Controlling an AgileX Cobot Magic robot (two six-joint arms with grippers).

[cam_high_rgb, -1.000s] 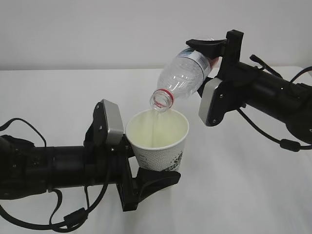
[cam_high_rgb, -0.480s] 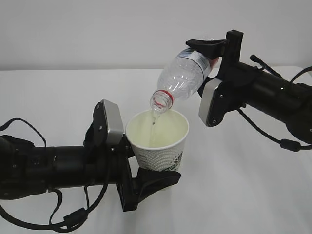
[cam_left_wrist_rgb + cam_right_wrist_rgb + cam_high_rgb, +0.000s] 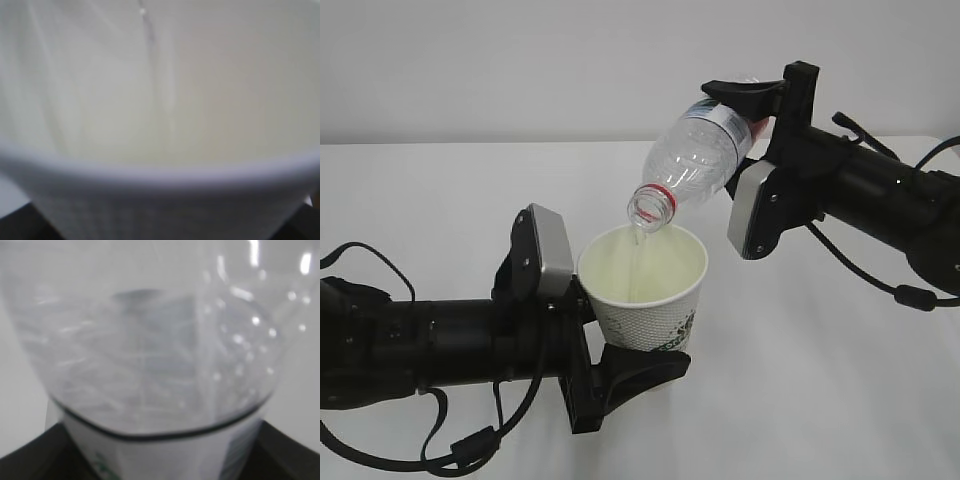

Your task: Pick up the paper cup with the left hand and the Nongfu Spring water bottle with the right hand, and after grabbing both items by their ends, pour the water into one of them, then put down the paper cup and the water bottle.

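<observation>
My left gripper [image 3: 620, 312] is shut on the paper cup [image 3: 655, 300], white with green print, and holds it upright above the table. Its cream inside [image 3: 160, 100] fills the left wrist view. My right gripper [image 3: 747, 152] is shut on the base end of the Nongfu Spring water bottle [image 3: 695, 160]. The bottle is tilted mouth down, its red-ringed neck [image 3: 652, 203] just over the cup's rim. A thin stream of water [image 3: 638, 243] falls into the cup. In the right wrist view the clear ribbed bottle [image 3: 150, 340] hides most of the jaws, with dark fingers [image 3: 30, 460] at the bottom corners.
The white table [image 3: 840, 400] runs under both arms to a pale wall behind. Black cables [image 3: 470, 440] hang under the left arm, and another [image 3: 880, 280] loops below the right arm.
Neither arm, cup nor bottle has shifted. The water keeps trickling from the bottle's mouth into the cup.
</observation>
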